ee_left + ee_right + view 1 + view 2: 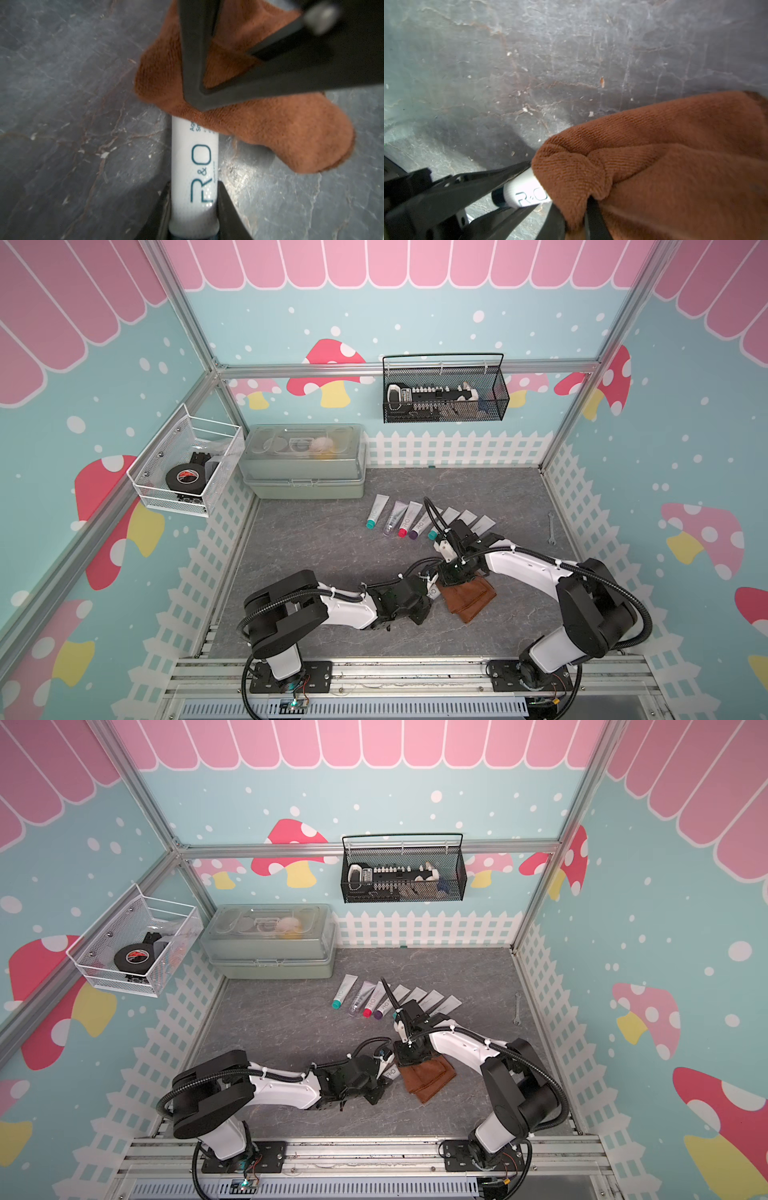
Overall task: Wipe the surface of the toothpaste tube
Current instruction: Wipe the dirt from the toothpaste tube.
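A: Step in hand?

B: The wipe itself, judging by contact. The left hand [194, 209] pinches the toothpaste tube [194, 164] near its cap end, jaws pressed against either side of the white body. The right hand [576, 220] is pressed together on a fold of the brown cloth [654, 166]. The cloth drapes over the tube's far end and touches it.

A: Tube position, against the row of spare tubes [409, 520]?

B: On the arm-base side of the row, apart from it, roughly level. A shadow beneath suggests it is clear of the worktop [316, 539], though I cannot confirm that. The cloth's loose part trails further from the row.

A: Arm poses?

B: The left arm [345, 605] is low and stretched out towards the row, wrist in line with the tube. The right arm [523, 564] reaches across, its wrist between the row and the tube, hand angled down onto the cloth.

A: Next move?

B: The lettered stretch is uncovered, so I judge most of the surface is unwiped. The next move calls for drawing the cloth along the body towards the cap under light pressure. The left grip must resist that pull, or the tube slips.
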`<act>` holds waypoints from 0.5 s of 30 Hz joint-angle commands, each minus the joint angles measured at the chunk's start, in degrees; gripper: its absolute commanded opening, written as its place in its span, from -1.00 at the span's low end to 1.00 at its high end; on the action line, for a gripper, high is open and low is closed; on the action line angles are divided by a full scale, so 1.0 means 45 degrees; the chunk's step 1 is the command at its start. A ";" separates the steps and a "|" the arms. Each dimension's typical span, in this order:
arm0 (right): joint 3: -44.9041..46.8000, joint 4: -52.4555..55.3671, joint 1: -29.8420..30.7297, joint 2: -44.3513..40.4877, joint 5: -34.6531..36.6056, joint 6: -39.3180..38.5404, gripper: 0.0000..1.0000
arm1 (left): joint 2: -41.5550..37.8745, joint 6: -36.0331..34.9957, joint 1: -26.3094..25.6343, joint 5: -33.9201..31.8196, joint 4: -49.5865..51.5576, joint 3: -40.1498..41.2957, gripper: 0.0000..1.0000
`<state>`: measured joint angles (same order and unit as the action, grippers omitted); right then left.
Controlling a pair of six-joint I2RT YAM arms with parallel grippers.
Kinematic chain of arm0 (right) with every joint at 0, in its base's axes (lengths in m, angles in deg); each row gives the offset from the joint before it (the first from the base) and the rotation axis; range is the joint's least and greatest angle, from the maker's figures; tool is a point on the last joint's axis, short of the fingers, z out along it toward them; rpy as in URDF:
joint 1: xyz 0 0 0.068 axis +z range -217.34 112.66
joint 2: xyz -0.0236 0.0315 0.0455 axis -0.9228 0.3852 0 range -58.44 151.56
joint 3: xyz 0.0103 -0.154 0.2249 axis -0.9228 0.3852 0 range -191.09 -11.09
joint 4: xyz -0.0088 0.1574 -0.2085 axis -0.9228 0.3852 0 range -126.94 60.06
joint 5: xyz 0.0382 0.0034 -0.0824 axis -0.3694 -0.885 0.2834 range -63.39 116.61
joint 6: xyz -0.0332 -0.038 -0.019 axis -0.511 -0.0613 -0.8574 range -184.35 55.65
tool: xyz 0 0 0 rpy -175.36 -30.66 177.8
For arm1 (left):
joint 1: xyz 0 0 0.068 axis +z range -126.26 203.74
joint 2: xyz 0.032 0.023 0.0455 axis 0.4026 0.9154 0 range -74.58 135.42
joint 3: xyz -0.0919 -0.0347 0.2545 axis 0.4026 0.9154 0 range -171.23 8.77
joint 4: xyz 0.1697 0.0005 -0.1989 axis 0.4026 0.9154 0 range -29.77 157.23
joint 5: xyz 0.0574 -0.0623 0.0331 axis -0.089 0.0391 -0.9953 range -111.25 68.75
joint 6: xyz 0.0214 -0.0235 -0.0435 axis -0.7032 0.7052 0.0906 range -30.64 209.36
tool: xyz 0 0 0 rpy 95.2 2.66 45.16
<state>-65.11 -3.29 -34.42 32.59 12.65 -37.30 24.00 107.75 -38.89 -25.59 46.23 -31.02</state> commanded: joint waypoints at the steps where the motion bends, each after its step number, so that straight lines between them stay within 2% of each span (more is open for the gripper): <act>1: -0.0117 0.0639 0.0135 0.1156 0.2118 -0.0151 -0.80 | 0.0203 -0.0006 0.0052 -0.0040 0.0095 -0.0007 -0.52; 4: -0.0471 0.1404 0.0099 0.1664 0.4366 -0.0168 -0.81 | 0.0109 -0.0005 0.0051 -0.0121 0.0076 0.0053 -0.52; 7: -0.0753 0.1856 -0.0083 0.2010 0.5640 -0.0102 -0.81 | 0.0029 -0.0010 0.0051 -0.0141 0.0082 0.0129 -0.52; 12: -0.0992 0.2011 -0.0386 0.2348 0.6468 -0.0091 -0.81 | -0.0028 0.0004 0.0061 -0.0176 -0.0004 0.0229 -0.52; 15: -0.0860 0.1952 -0.0721 0.2121 0.6193 -0.0170 -0.81 | -0.0033 0.0014 0.0051 -0.0191 -0.0031 0.0249 -0.53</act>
<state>-71.21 -0.49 -35.73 40.43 35.12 -37.35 24.00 107.99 -38.74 -25.70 46.12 -31.00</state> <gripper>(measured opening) 0.097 0.266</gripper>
